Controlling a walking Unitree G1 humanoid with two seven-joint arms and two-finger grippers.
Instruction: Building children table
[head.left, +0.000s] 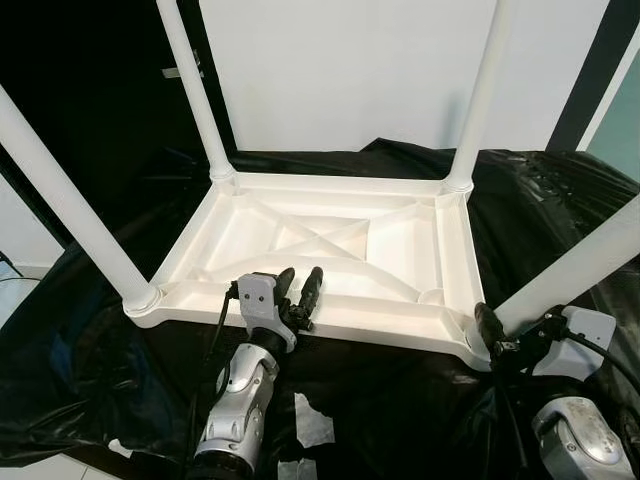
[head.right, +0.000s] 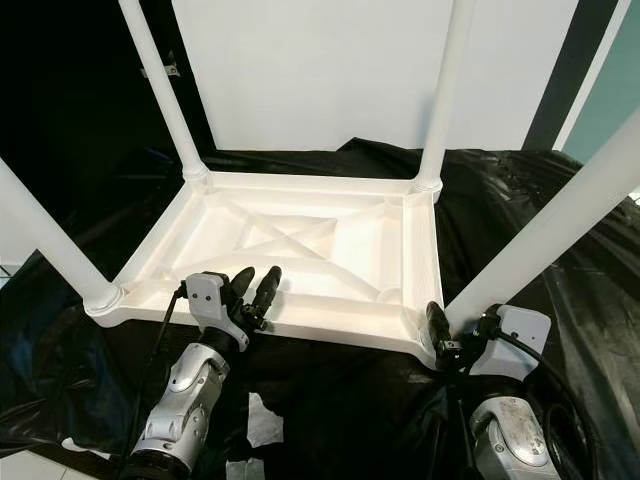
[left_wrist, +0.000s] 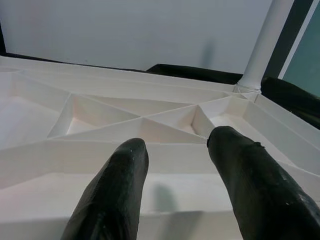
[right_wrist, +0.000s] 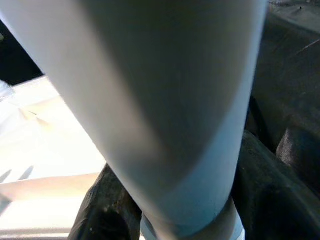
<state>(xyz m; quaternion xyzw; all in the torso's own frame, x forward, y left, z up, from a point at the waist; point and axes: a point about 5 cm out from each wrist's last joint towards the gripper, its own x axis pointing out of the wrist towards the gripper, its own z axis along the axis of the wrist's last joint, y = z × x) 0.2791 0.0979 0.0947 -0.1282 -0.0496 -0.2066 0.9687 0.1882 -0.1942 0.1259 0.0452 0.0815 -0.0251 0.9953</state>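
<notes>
Four white legs stand in the corner sockets of the upturned white tabletop (head.left: 330, 250), which lies underside-up on black plastic sheeting (head.left: 90, 360). At nine o'clock, the near-left leg (head.left: 60, 190) leans outward from its socket; at eleven, the far-left leg (head.left: 195, 90) rises upright. Around six o'clock the left gripper (head.left: 300, 290) hovers at the near rim with its two fingers spread and nothing between them, pointing over the ribbed underside. Torn white scraps (head.left: 312, 420) lie on the sheeting below it. At one o'clock stands the far-right leg (head.left: 480, 95). At four o'clock the right gripper (head.left: 490, 335) is closed around the base of the near-right leg (head.left: 575, 270), just above its socket. Judging by this, assembly looks nearly finished: what remains is probably seating that last leg firmly and turning the table upright.
</notes>
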